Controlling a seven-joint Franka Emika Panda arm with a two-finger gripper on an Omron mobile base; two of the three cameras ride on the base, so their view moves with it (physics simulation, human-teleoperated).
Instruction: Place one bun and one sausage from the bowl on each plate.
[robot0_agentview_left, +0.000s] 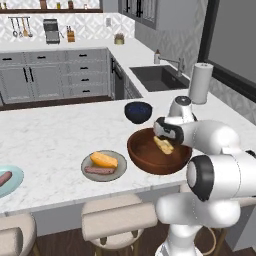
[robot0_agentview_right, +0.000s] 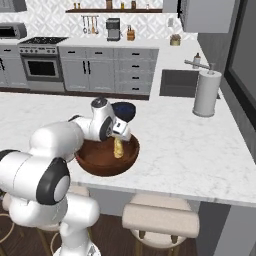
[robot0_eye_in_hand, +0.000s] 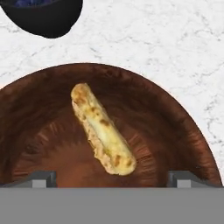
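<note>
The reddish-brown bowl (robot0_agentview_left: 150, 167) (robot0_agentview_right: 100, 167) (robot0_eye_in_hand: 175, 113) stands at the counter's front edge and holds one long toasted bun (robot0_agentview_left: 164, 145) (robot0_agentview_right: 118, 148) (robot0_eye_in_hand: 103, 129). My gripper (robot0_agentview_left: 167, 137) (robot0_agentview_right: 120, 136) (robot0_eye_in_hand: 113, 179) hangs open just above that bun. Its fingertips (robot0_eye_in_hand: 43, 178) stand wide apart on either side and do not touch it. To the left, the grey plate (robot0_agentview_left: 118, 172) carries a bun (robot0_agentview_left: 104, 159) and a sausage (robot0_agentview_left: 99, 170). The light blue plate (robot0_agentview_left: 15, 187) at the far left carries a sausage (robot0_agentview_left: 4, 178).
A dark navy bowl (robot0_agentview_left: 138, 112) (robot0_agentview_right: 125, 111) (robot0_eye_in_hand: 43, 19) sits just behind the wooden bowl. A paper towel roll (robot0_agentview_left: 200, 82) (robot0_agentview_right: 206, 93) stands by the sink (robot0_agentview_left: 157, 77). Stools (robot0_agentview_left: 117, 220) line the counter's front edge.
</note>
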